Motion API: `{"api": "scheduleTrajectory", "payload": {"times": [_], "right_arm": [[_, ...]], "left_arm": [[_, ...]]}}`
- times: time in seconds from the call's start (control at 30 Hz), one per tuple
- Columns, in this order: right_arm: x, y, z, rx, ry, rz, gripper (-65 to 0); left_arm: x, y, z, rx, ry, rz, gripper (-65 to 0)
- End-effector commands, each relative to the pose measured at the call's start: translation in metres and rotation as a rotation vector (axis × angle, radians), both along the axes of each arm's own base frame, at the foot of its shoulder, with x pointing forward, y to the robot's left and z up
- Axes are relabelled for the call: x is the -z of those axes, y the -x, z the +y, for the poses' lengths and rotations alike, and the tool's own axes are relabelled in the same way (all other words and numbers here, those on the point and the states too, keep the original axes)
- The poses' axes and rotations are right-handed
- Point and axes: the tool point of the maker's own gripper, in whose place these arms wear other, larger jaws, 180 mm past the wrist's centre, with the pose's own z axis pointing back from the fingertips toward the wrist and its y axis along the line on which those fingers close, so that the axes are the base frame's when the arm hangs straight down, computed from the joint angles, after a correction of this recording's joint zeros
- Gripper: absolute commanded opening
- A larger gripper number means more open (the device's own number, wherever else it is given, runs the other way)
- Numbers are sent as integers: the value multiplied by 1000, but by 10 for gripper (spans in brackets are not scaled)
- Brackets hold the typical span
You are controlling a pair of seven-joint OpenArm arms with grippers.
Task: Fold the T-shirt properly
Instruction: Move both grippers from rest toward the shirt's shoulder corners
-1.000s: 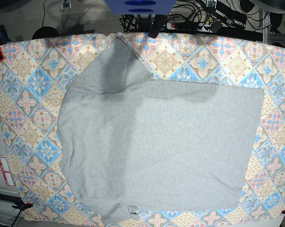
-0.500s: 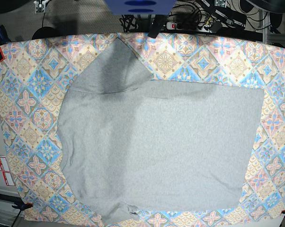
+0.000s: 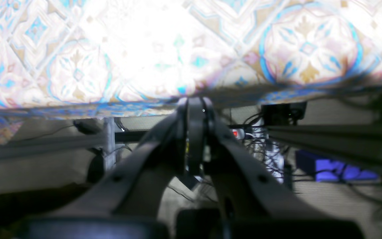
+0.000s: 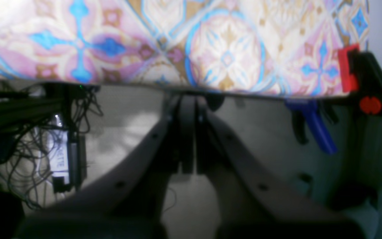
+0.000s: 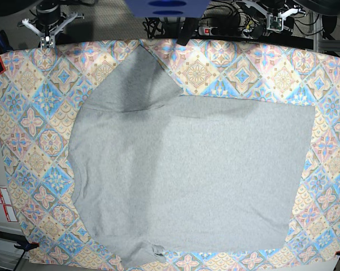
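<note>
**A:** While you watch the base view, note what's new: the right gripper (image 5: 46, 40) now shows at the upper left of the frame and the left gripper (image 5: 277, 20) at the upper right, where a second ago only their tips were in sight.

**B:** And the T-shirt (image 5: 187, 175)?

**A:** Unchanged. It lies spread across the middle of the tablecloth (image 5: 29, 118), plain side up, one sleeve toward the top, another toward the bottom edge. Nothing touches it.

**B:** Left wrist view?

**A:** Your left gripper (image 3: 194, 109) has its fingers pressed together on nothing, just off the cloth's edge.

**B:** Right wrist?

**A:** The same: right gripper (image 4: 187, 99) fingers together, empty, at the table's edge, a red clamp (image 4: 353, 69) at the right. I'd judge you're only starting; no fold is made yet.
</note>
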Motion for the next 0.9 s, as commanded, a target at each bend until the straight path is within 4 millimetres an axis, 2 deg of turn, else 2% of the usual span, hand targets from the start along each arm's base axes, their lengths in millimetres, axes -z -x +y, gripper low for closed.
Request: {"api": "scheduleTrajectory", "payload": {"times": [0.0,0.13,0.47,0.53,0.6,0.73,0.8,0.87], "right_arm": [[-15,-23,-1,-17,17,-74,-650],[-20,-50,8,-16,-1,-101,-650],[-26,-95,33,-58,-49,-181,-650],[-28,-100,34,-60,-51,-193,-650],[-29,-106,38,-68,-58,-206,-650],[-31,-111,38,-69,-57,-220,-650],[-32,-113,38,-69,-57,-224,-650],[-32,-113,38,-69,-57,-224,-650]], "left_arm": [[-7,-12,4,-24,6,-37,-650],[-9,-33,28,-188,88,-48,-649],[-32,-96,96,-486,251,-134,-638],[-41,-107,109,-525,269,-165,-609],[-45,-125,117,-562,316,-193,-553],[-51,-143,140,-648,379,-230,-437],[-44,-148,148,-696,427,-227,-405],[-34,-153,156,-740,471,-229,-400]]}}
